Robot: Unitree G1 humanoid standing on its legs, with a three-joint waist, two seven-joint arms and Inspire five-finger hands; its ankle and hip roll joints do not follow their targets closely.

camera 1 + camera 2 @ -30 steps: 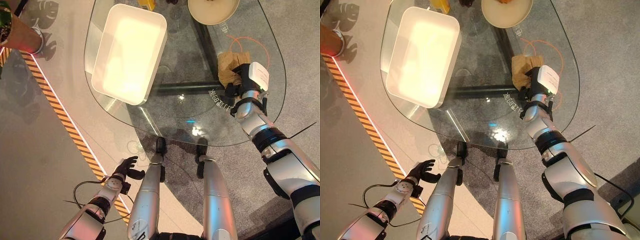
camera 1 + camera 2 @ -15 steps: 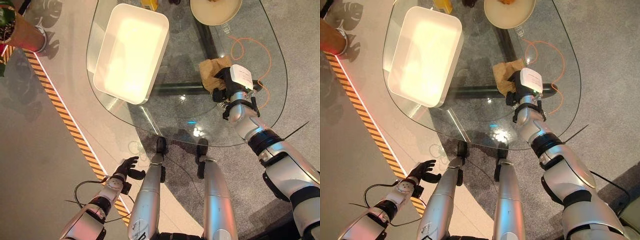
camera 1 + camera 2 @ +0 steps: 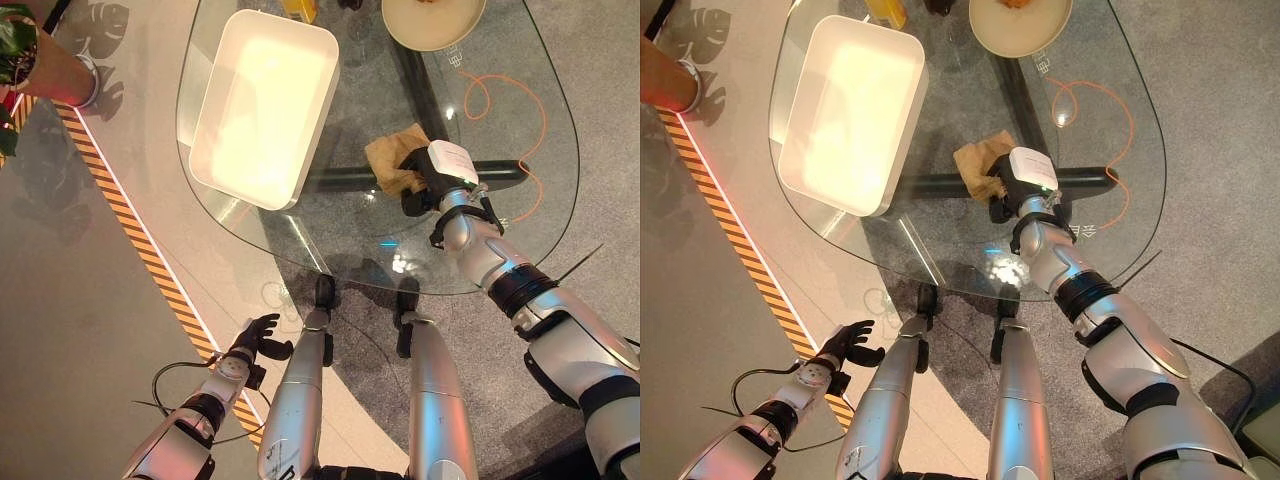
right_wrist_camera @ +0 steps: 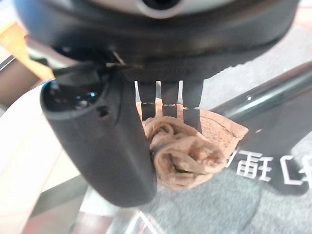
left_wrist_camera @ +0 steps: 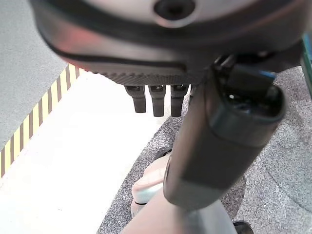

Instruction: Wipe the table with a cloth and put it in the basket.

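Since a second ago my right hand [image 3: 425, 178] has dragged the crumpled tan cloth [image 3: 393, 160] leftward across the rounded clear glass table [image 3: 540, 215], from the right side toward the frame's centre. Cloth and hand now sit just right of the white rectangular plastic basket [image 3: 262, 105], not touching it. In the right wrist view my fingers [image 4: 192, 114] lie fairly straight over the bunched cloth [image 4: 183, 153], pressing it to the glass; whether the thumb grips it I cannot quite tell. From above, the cloth's long axis seems to run from lower right to upper left, its free corner toward the basket. My left hand [image 3: 255, 336] hangs at lower left, fingers loosely apart, holding nothing.
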